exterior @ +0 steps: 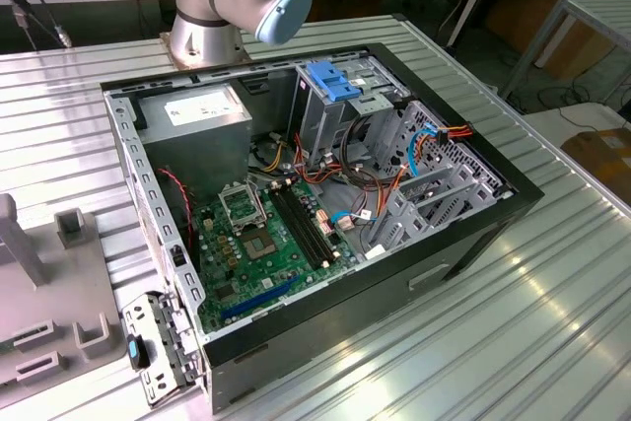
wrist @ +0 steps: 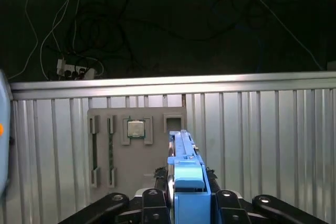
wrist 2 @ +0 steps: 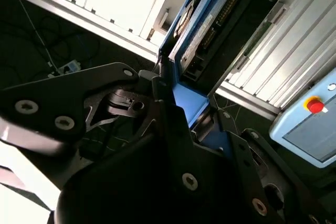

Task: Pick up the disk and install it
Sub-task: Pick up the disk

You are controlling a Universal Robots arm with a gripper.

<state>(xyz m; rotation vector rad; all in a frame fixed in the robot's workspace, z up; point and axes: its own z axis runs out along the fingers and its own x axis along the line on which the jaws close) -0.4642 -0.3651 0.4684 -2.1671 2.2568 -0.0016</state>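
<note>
Jaws are clamped tight on the disk (wrist: pixel 185 174), the flat grey-metal hard drive in its bright blue plastic carrier frame, with one black finger (wrist: pixel 152 203) pressed against each side of the frame. In the first wrist view I'm looking at it edge-on. It's up in the air over the ribbed silver metal table (wrist: pixel 262 140), and beyond it is a flat grey plastic fixture plate (wrist: pixel 105 150) with a small square silver processor chip (wrist: pixel 136 128) in one of its pockets. In the second wrist view the disk (wrist 2: pixel 202 30) sticks out of my grip at a slant, pale label and dark underside showing, and there's a pale blue box with a red button (wrist 2: pixel 315 106) off to one side.

In the exterior view, the open black computer case (exterior: pixel 394 293) lies on its side mid-table, green motherboard (exterior: pixel 276 244) facing up. The tall silver drive cage with a blue latch (exterior: pixel 335 81) is at roughly 1 o'clock inside the case. My arm's silver base (exterior: pixel 212 32) stands at 12 o'clock from the case, and the fixture plate (exterior: pixel 49 313) is at about 8 o'clock.
</note>
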